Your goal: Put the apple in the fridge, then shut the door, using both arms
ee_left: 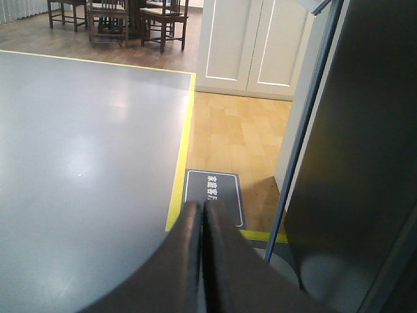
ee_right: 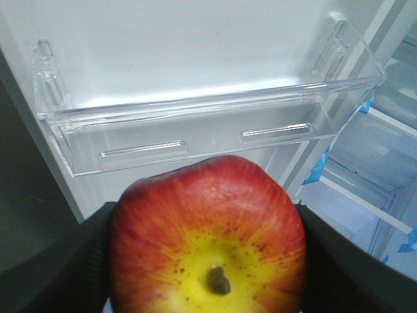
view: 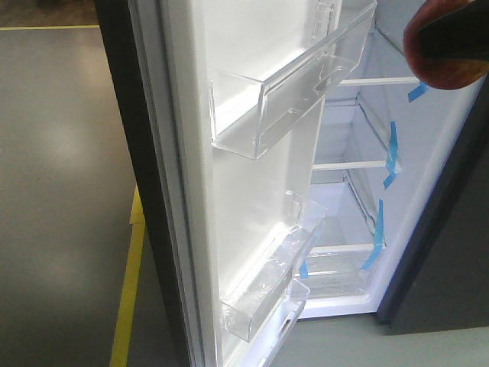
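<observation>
1. The right gripper (ee_right: 207,254) is clamped on the apple (ee_right: 208,235). Its dark fingers (ee_right: 58,267) press both sides of the fruit, whose stem end faces the wrist camera.
2. The apple is held in the air, outside the fridge. Just beyond it is the clear upper door bin (ee_right: 208,130). In the front view the apple (view: 429,70) shows at the top right corner, partly behind a dark finger.
3. The door (view: 252,191) stands open with its white inner side showing. Two more clear bins (view: 263,287) sit lower on it.
4. Past the door, the fridge (view: 348,138) shows its white interior, with shelves (view: 348,164) and blue tape strips (view: 392,149) along the right wall.
5. The left gripper (ee_left: 202,210) has its jaws pressed together on nothing. It hangs above the grey floor (ee_left: 85,150), next to a glossy dark grey panel (ee_left: 358,169); I cannot tell whether this is the door's outer face.
6. Farther off are a yellow floor line (ee_left: 181,169), a dark floor sign (ee_left: 214,195), wood flooring (ee_left: 234,137), white cabinet doors (ee_left: 247,45) and dark chairs (ee_left: 117,16).
</observation>
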`<state>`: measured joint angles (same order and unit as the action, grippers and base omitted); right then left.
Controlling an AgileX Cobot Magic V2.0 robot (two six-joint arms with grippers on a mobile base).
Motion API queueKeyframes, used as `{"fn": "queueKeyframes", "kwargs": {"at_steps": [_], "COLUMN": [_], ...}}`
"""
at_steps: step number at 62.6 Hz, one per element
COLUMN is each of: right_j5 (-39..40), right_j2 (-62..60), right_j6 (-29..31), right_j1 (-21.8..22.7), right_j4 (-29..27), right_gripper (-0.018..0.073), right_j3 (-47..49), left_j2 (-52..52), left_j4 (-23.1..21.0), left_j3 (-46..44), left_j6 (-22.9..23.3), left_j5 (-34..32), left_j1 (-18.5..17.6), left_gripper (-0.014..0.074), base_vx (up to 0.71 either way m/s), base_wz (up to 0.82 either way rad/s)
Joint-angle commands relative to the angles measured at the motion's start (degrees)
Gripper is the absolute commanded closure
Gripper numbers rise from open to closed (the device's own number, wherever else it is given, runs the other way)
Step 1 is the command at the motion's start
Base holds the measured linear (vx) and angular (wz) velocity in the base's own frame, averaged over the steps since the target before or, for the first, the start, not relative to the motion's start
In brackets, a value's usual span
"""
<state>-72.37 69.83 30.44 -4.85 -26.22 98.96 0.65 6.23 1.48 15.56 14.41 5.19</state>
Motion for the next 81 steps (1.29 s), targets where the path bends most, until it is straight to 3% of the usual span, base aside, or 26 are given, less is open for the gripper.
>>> {"fn": "queueKeyframes", "kwargs": {"at_steps": [1,81], "right_j5": [3.69,3.69], "right_j2": [-0.77,-0.77], "right_j6": [0.09,0.09], "right_j1": [0.17,0.17], "right_j4": [-1.62,-1.62], "right_gripper": [0.0566,0.0566], "right_j3": [1.82,1.82], "left_j2": [0.86,0.86], "left_j4": [-0.37,-0.37], "left_j3": [1.62,1.62], "left_j6": [0.39,0.39], "left_j5": [-3.94,-3.94], "left_j1": [-0.12,-0.12], "left_gripper": [0.0603,0.0603], "base_vx": [0.02,0.0], "base_wz": [-0.01,0.0]}}
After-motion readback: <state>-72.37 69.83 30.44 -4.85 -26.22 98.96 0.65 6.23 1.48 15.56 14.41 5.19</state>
